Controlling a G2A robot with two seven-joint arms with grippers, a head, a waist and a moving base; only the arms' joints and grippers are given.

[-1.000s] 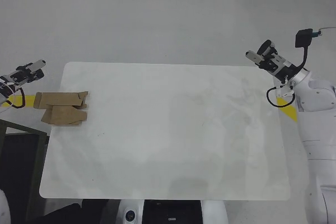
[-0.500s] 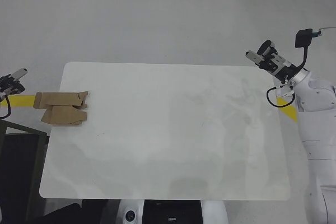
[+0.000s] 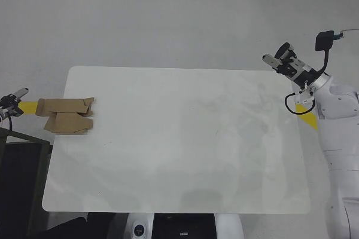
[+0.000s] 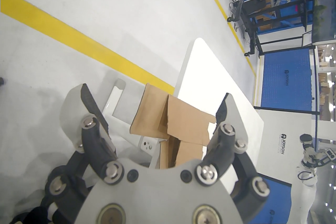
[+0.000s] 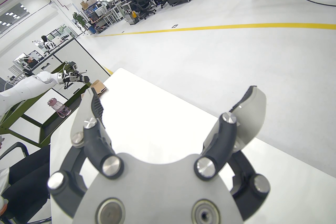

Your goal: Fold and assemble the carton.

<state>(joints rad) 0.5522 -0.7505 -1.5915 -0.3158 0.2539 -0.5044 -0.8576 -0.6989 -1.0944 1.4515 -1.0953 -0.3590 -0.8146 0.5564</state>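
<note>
Left wrist view puts the left claw [image 4: 155, 93] nearest: two pale, curved shells lined with black ribbed pads [image 4: 92, 107] and pinned by bright metal rivets, spread wide with nothing between them. It hangs off the counter's left side, over grey floor crossed by a glossy yellow stripe [image 4: 78, 38].

Just past it, apart from the fingers, lies the carton [image 4: 183, 122]. This is a flattened blank of matte brown cardboard, with creased panels and loose flaps overlapping. It rests on the counter's left edge near the far corner, one end jutting out beyond the edge.

The counter [image 3: 185, 137] is a smooth white slab with rounded corners.

By its far right corner the right claw [image 3: 276, 51] has the same ribbed fingers, splayed wide and empty.
</note>
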